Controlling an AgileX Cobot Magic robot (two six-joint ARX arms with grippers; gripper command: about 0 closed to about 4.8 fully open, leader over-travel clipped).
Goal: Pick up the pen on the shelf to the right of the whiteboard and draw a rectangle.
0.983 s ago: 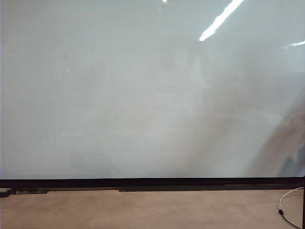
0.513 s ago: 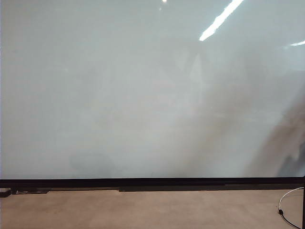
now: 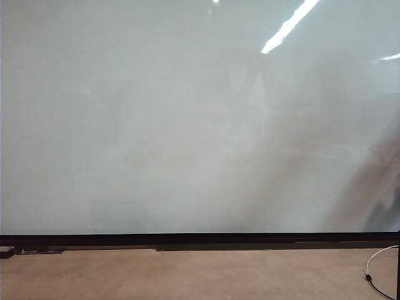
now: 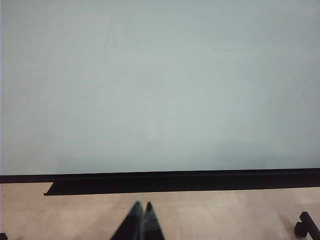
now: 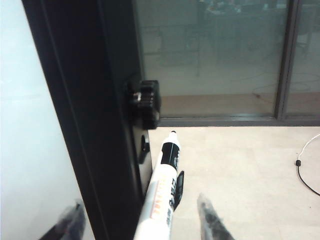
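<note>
The whiteboard [image 3: 187, 125] fills the exterior view, glossy and blank; a rectangle is out of view and neither gripper shows there. In the right wrist view the pen [image 5: 162, 195], white with a black pointed cap, stands against the board's black side frame [image 5: 85, 125]. My right gripper [image 5: 142, 220] is open around the pen, one finger on each side with gaps to it. In the left wrist view my left gripper [image 4: 142, 207] hangs shut and empty in front of the whiteboard [image 4: 160, 90], above the floor.
A black tray rail [image 4: 175, 182] runs under the board. A black knob bracket [image 5: 145, 102] juts from the side frame just beyond the pen tip. A white cable [image 5: 305, 170] lies on the beige floor, and glass panels [image 5: 215, 50] stand behind.
</note>
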